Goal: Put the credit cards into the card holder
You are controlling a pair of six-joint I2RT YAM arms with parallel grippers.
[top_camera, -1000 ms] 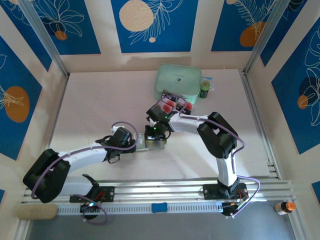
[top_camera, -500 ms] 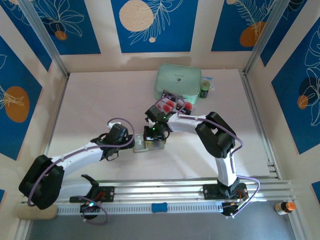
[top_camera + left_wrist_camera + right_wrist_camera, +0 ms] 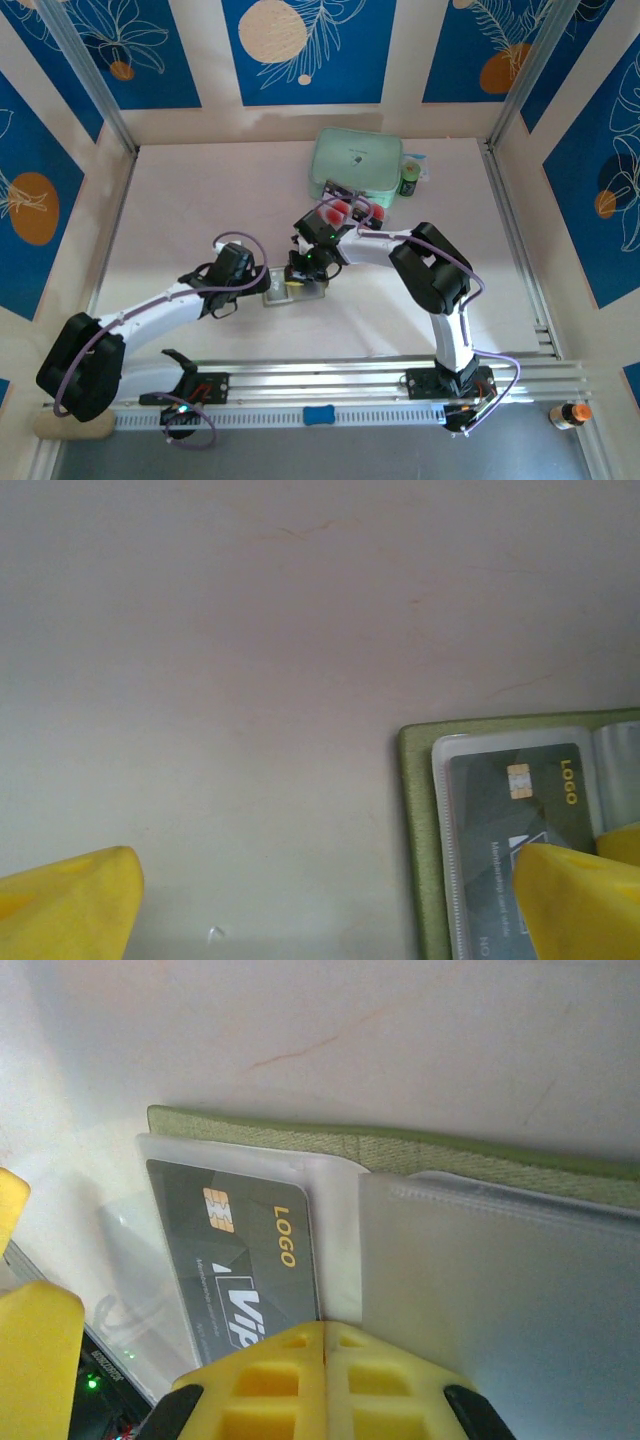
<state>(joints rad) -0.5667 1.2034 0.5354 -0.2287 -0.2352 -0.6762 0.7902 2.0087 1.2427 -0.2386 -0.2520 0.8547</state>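
Across the centre of the overhead view: pale pinkish bench point(image 3: 200, 200), walled on three sides by blue-and-cream panels.

1. Mint-green rectangular zip case point(image 3: 355, 160), flat on the bench, upper centre of the frame.
2. Olive-green fabric card holder point(image 3: 292, 293), lying open on the bench at frame centre, between the two wrists. In the right wrist view its green edge point(image 3: 400, 1145) runs across the upper frame, with clear plastic sleeves point(image 3: 500, 1280) laid over it.
3. Pale credit cards with red circles point(image 3: 338, 210), grouped just below the zip case, partly covered by the right arm.
4. Dark grey card with gold chip and yellow "LOGO" lettering point(image 3: 240, 1250), seated inside a clear sleeve at the holder's end; also seen at the lower right of the left wrist view point(image 3: 520, 800).
5. Left end effector point(image 3: 320, 910): yellow fingers spread wide apart, nothing between them; one fingertip point(image 3: 580, 900) overlaps the holder's corner, contact not determinable.
6. Right end effector point(image 3: 325, 1380): yellow fingers pressed together, low over the sleeves at the bottom of the frame.
7. Small dark green bottle point(image 3: 409, 183), just right of the zip case.
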